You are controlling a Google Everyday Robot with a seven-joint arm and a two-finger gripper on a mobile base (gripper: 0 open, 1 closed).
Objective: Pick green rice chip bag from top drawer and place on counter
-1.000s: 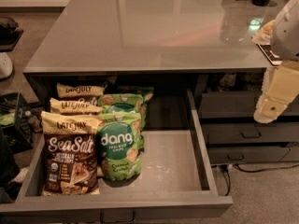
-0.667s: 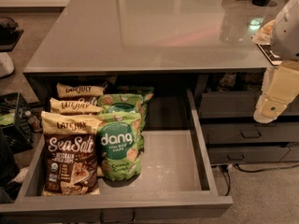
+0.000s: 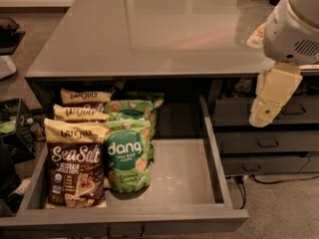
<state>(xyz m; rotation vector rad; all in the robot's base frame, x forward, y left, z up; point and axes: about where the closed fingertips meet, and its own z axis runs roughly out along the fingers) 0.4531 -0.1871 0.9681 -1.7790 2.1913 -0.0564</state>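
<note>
Pulled-out drawer (image 3: 215,153) of snack bags below a grey counter (image 3: 149,34), w/ the robot gripper (image 3: 271,98) off to the right; pick-up not yet begun.

The green chip bag (image 3: 127,156) stood upright at the front of the drawer, left of centre, touching the brown Sea Salt bags (image 3: 75,168) beside it, w/ more green bags (image 3: 133,111) behind. The gripper hung well apart from it, outside the drawer's right wall, below the counter edge and in front of the dark drawers (image 3: 266,142). Its jaws were fully open; no bag was seen in it. Judged progress: only the drawer was open. Left to do: reach in, grasp the bag, lift it out, set it on the counter, whose visible part showed no bag.
</note>
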